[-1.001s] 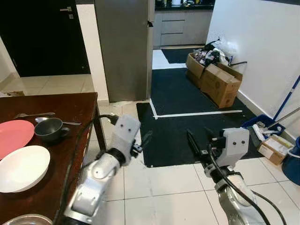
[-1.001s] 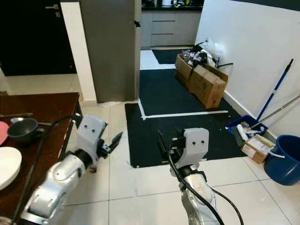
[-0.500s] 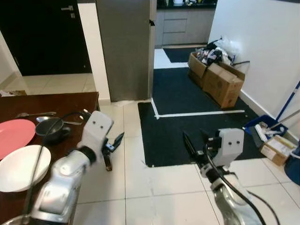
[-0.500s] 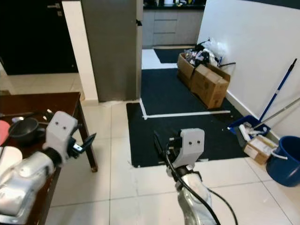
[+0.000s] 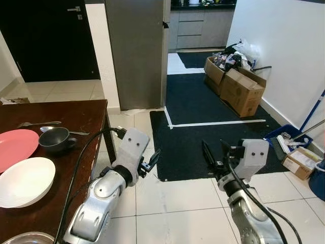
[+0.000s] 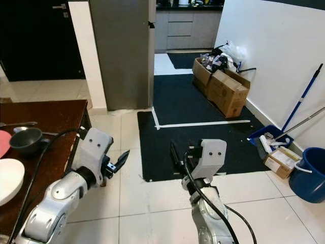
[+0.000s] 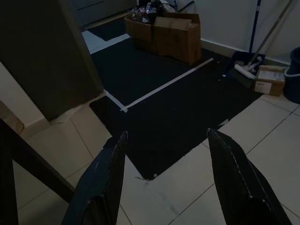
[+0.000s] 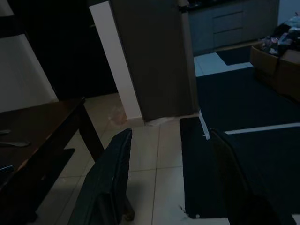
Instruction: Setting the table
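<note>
both grippers, left gripper (image 7: 164, 178) and right gripper (image 8: 171, 180), spread wide, empty. white bowl (image 5: 24, 182) near table (image 5: 76, 119) front edge: stiff, breakable, likely slippery; pinch its rim.

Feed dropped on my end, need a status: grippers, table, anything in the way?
Left gripper and right gripper open, empty, over floor tiles. Table at robot's left: pink plate, white bowl, dark cup. Nothing between grippers and table.
</note>
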You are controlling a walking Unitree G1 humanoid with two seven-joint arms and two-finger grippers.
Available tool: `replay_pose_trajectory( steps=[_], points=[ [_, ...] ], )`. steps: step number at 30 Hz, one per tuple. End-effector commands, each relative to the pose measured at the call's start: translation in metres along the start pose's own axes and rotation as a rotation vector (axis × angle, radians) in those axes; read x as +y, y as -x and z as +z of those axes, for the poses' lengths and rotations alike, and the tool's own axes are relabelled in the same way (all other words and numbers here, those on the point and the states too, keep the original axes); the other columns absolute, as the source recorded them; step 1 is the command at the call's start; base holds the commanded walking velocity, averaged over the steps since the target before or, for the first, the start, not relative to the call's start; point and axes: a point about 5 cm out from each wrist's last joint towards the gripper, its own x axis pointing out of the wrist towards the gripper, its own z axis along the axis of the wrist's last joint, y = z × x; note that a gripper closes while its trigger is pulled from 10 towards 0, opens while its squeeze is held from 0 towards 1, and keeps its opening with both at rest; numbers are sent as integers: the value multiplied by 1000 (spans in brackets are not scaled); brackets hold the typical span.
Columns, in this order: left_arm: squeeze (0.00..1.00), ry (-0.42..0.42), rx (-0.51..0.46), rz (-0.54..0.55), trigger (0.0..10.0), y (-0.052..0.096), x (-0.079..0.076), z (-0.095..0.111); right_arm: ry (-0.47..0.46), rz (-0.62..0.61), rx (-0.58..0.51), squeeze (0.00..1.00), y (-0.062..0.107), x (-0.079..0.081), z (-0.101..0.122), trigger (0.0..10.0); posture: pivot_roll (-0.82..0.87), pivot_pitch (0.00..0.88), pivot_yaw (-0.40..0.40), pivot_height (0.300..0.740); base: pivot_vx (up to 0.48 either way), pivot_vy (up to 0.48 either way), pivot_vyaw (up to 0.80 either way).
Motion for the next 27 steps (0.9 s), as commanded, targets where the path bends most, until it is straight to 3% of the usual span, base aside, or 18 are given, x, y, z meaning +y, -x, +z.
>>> replay_pose_trajectory(
  steps=[1,27],
  points=[
    [0,-3,27,0,10000,0,-2,-6,-1,-9,16,0,2,0,-4,10000,-20,7,98,740,0,0,0],
    [0,62,45,12,10000,1,-6,-12,-12,-21,32,0,5,-2,-7,10000,-26,13,99,740,0,0,0]
  ],
)
